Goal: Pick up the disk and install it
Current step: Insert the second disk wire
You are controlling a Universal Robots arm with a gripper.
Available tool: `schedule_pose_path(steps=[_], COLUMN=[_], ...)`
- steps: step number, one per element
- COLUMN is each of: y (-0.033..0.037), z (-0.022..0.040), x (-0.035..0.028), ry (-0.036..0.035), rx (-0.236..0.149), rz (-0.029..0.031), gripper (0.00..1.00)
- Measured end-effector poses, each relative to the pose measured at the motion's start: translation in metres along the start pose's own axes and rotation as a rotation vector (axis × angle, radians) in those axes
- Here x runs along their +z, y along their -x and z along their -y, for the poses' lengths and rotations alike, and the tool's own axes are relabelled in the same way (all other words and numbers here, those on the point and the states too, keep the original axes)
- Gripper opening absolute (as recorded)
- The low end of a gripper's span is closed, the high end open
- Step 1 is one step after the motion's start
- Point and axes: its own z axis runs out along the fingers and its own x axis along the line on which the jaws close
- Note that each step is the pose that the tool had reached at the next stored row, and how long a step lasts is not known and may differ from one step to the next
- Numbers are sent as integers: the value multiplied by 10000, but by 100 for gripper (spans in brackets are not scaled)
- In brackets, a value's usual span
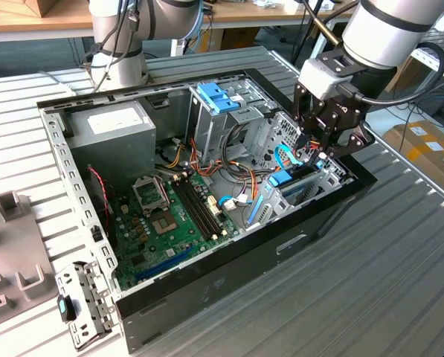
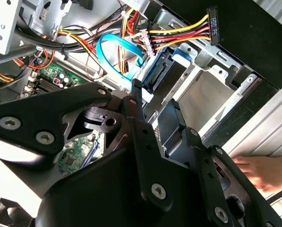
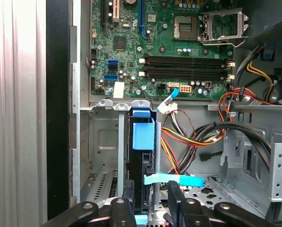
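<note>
**Disk on edge in the drive cage, gripper over it**

Exterior view: the open computer case [image 1: 229, 256] lies on the slatted table [image 1: 400, 282]. It holds the green motherboard [image 1: 173, 216] and, at the far left, the grey power supply box [image 1: 114, 126]. The gripper [image 1: 322, 152] hangs over the drive cage [image 1: 333, 175] at the case's right end. The disk [image 1: 296, 191] stands there as a dark slab, its long axis parallel to the case's near wall.

Second wrist view: the gripper [image 2: 154, 116] has its fingers [image 2: 137, 106] parted with nothing between them. Beyond them the disk [image 2: 156, 78] sits in the cage [image 2: 226, 78] beside a light-blue cable [image 2: 115, 47]. A person's hand [image 2: 261, 172] rests outside the case.

First wrist view: the disk [image 3: 140, 175] shows its narrow dark edge, upright in the cage [image 3: 100, 142], with a light-blue bracket [image 3: 143, 135] on it. Its long axis points toward the motherboard [image 3: 164, 47]. The gripper [image 3: 150, 203] is just beside it, open.
</note>
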Motion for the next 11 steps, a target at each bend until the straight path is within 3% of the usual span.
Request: schedule_pose_path(steps=[5, 11], y=[-1, 0], z=[50, 161], x=[2, 6], ry=[0, 0], rx=[0, -1], rz=[-1, -1], gripper=[42, 42])
